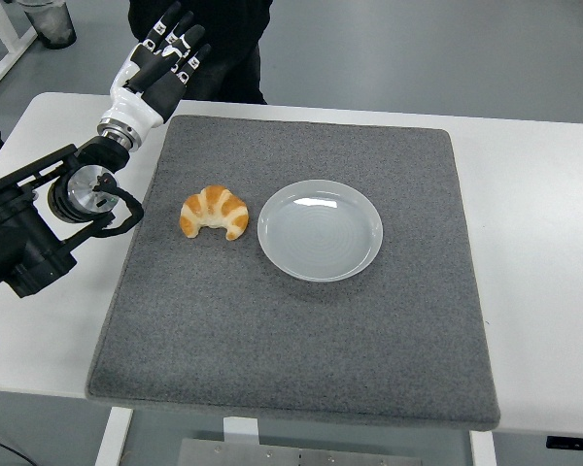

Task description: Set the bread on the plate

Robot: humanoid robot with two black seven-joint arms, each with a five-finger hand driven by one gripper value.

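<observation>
Bread (pixel 214 212): one croissant, crescent ends toward the near edge, laid on the grey mat (pixel 301 330) just left of the empty white plate (pixel 320 230), not touching it. Judged light, soft and flaky, best taken gently across the thick middle. Left hand (pixel 165 60): raised beyond the mat's far-left corner, fingers apparently extended, nothing held. Bench (pixel 534 194): white.

Illumination was bright, even and diffuse, coming from overhead. Shadows were soft and short: a faint one lay under the bread (pixel 215 213) and along the plate (pixel 320 230) rim. A pale glare patch sat on the plate's upper inner surface. The mat (pixel 291 320) texture resolved sharply. Focus was consistent throughout, with no motion blur and no evident edge distortion.
</observation>
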